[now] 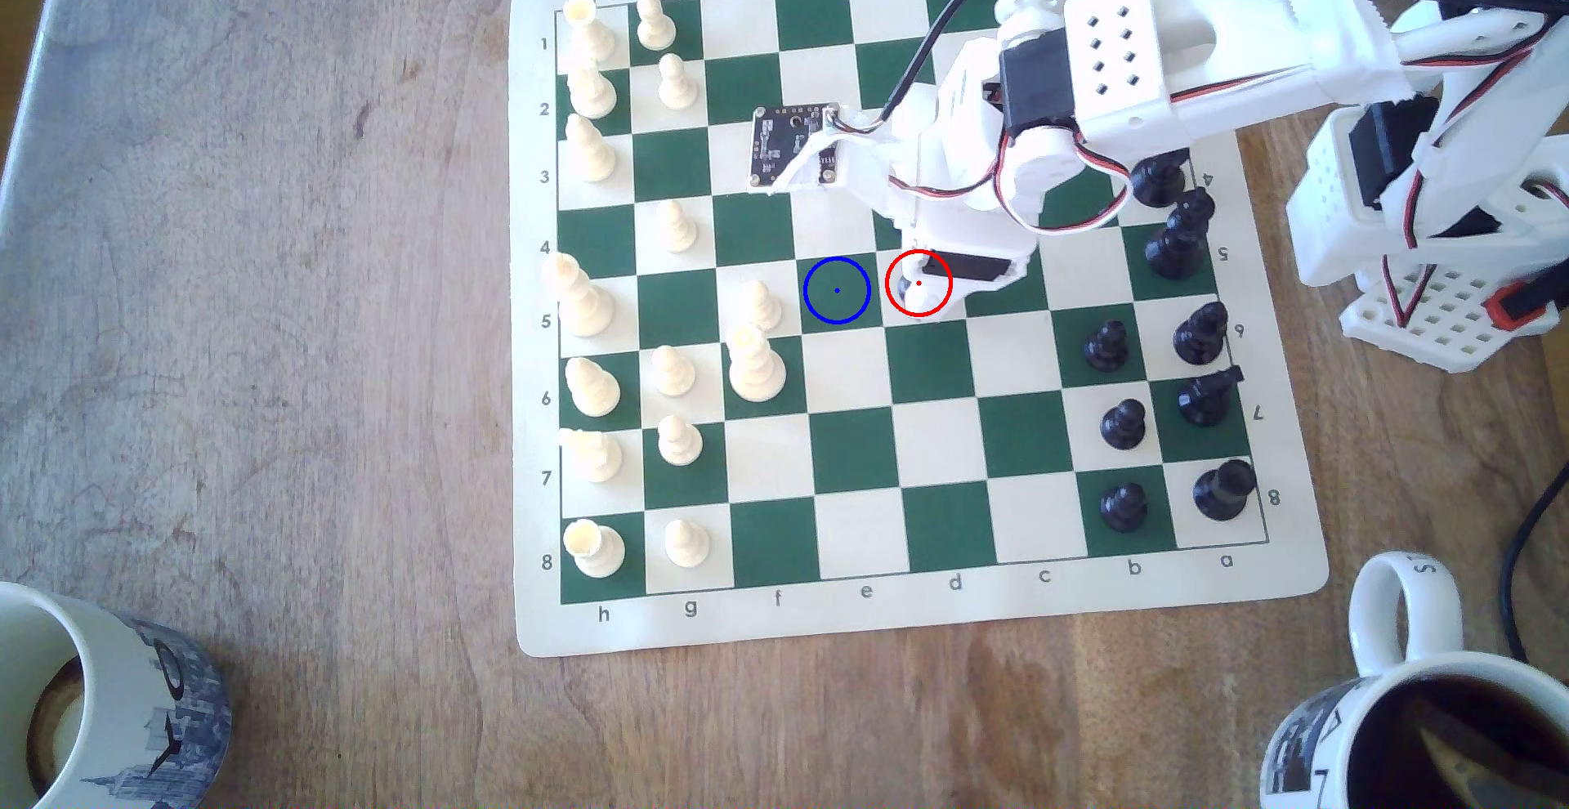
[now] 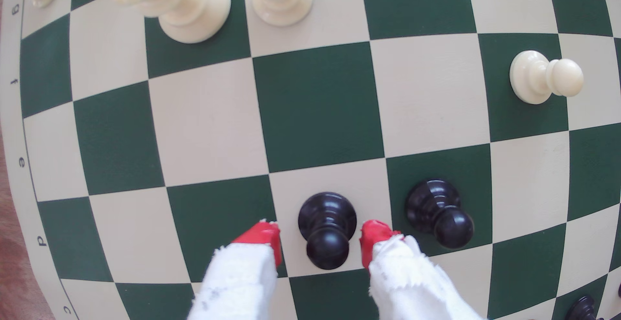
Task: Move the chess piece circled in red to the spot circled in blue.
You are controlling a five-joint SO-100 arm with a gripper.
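Gripper (image 2: 321,242) is open w/ red tips either side of the black pawn (image 2: 326,229), not touching yet. The pawn stands mid-board on a cream square, toward the board's black-piece edge. Best to close on the neck, lift straight up & set down on the blue-ringed green square (image 1: 836,290) next door, clear of the other black pawn (image 2: 437,212).

Bright soft daylight; wrist view edges bowed, perhaps fisheye.
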